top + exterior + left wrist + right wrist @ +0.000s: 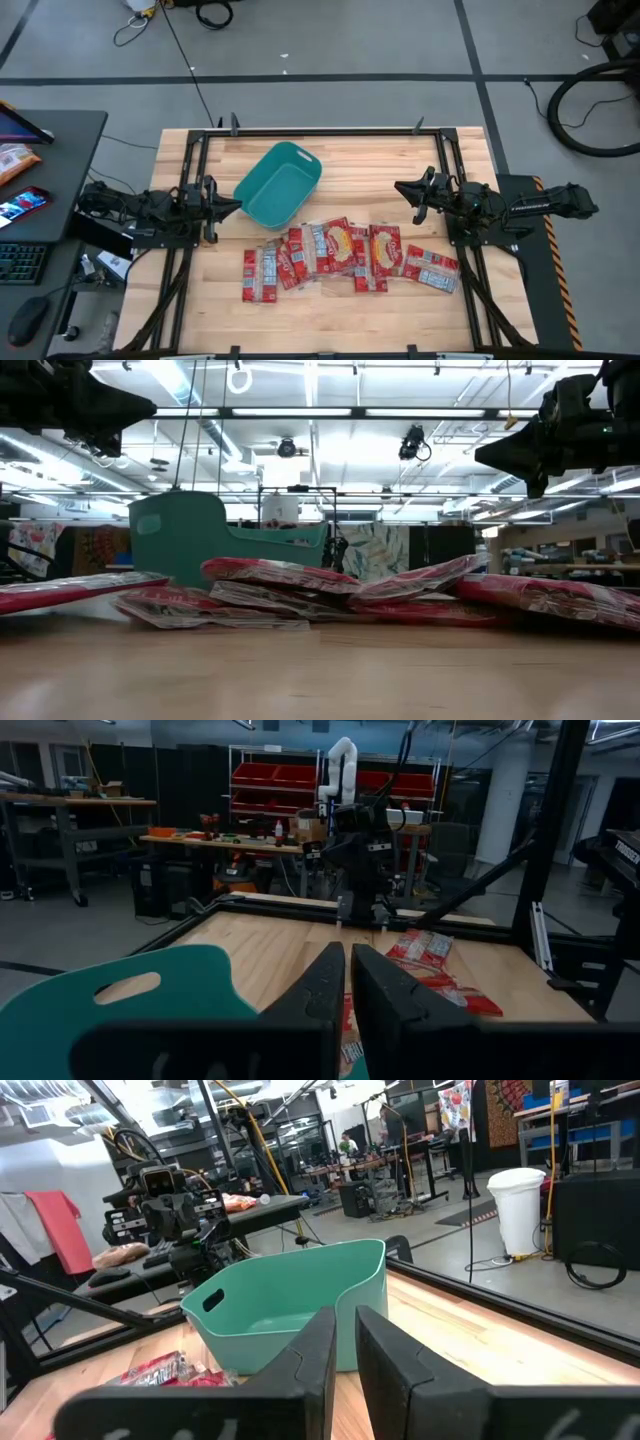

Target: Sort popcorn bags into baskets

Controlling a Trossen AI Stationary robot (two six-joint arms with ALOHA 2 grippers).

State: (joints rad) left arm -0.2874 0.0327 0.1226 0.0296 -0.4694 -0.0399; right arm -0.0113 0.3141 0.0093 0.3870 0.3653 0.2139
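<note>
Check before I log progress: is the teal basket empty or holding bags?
Empty: the basket shows bare teal inside; the popcorn bags lie on the table.

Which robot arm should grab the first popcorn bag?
Probably the right. Its gripper hangs high beside the row of popcorn bags, nearest the end bag. The left gripper is empty too, but hovers above the edge of the teal basket.

White bin (518, 1208), red shelving (290, 782) beyond table.

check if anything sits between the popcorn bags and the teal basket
Nothing visible does. The popcorn bags lie on bare wood right beside the empty teal basket. Left gripper and right gripper hover off to either side.
</note>
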